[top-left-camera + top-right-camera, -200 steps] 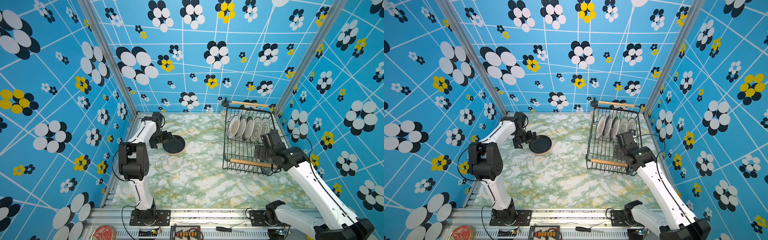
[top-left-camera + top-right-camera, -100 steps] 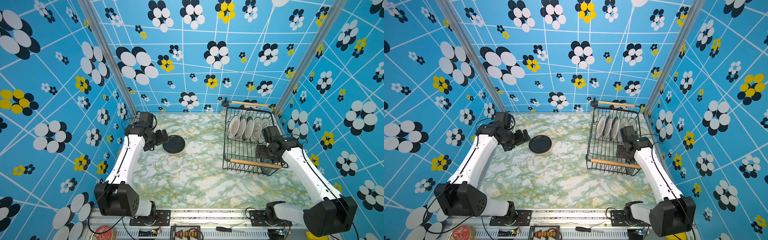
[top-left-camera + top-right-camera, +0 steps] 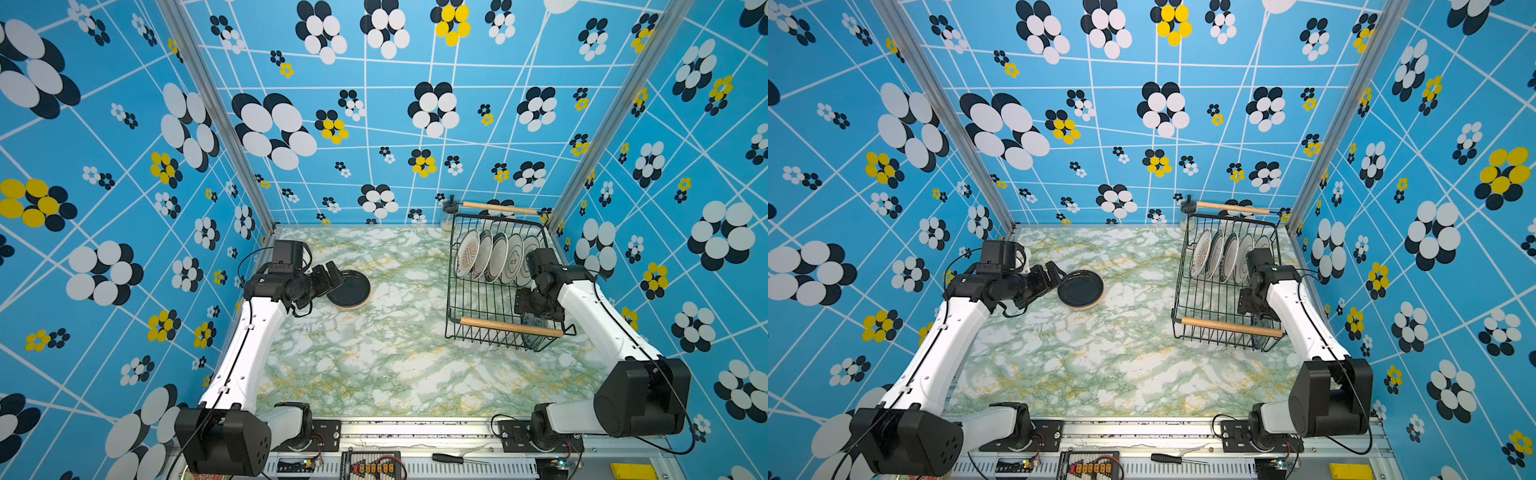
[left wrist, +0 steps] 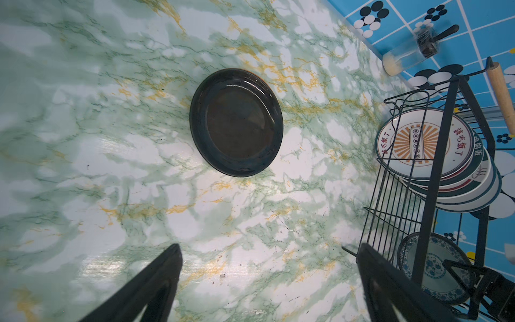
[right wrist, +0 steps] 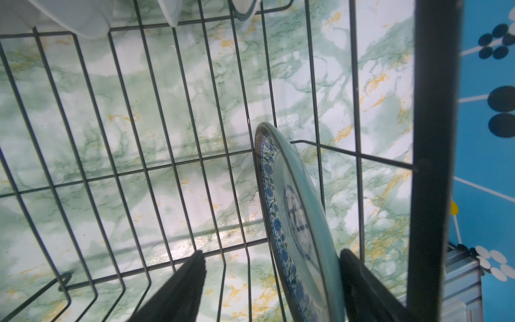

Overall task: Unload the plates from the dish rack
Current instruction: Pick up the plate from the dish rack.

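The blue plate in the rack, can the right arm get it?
Probably yes. The right gripper is down inside the rack, with its open jaws on either side of the blue plate. Nothing seems to sit between them and the plate, so it likely just needs to close.

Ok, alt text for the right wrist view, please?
The right end effector, jaws open, straddles a blue-patterned plate standing on edge in the black wire dish rack. Green marble table shows through the wires.
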You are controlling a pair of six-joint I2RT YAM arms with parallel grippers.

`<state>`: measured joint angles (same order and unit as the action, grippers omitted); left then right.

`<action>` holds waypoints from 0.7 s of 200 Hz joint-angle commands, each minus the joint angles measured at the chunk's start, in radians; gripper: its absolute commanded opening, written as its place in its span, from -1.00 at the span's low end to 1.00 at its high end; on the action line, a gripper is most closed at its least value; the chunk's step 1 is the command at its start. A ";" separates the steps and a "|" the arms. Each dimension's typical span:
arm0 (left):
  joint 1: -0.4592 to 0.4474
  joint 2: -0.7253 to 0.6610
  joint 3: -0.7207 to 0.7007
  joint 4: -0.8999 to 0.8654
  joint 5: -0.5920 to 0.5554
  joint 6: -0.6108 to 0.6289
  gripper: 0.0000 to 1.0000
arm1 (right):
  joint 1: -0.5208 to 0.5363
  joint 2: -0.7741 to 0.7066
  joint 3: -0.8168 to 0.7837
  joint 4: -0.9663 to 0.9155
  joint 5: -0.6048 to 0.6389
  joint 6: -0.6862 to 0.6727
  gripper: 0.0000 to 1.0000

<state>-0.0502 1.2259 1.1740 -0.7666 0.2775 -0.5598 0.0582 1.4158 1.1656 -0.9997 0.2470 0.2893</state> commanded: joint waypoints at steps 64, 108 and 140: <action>-0.054 -0.147 -0.114 0.132 -0.126 -0.024 0.98 | -0.029 0.042 -0.050 0.048 -0.030 -0.031 -0.02; -0.056 -0.151 -0.114 0.130 -0.164 -0.021 0.98 | -0.032 0.051 -0.061 0.042 0.002 -0.031 -0.29; -0.056 -0.153 -0.113 0.135 -0.175 -0.019 0.98 | -0.033 0.051 -0.068 0.045 0.015 -0.037 -0.49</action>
<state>-0.1009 1.0828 1.0740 -0.6487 0.1310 -0.5838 0.0280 1.4582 1.1202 -0.9569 0.2607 0.2520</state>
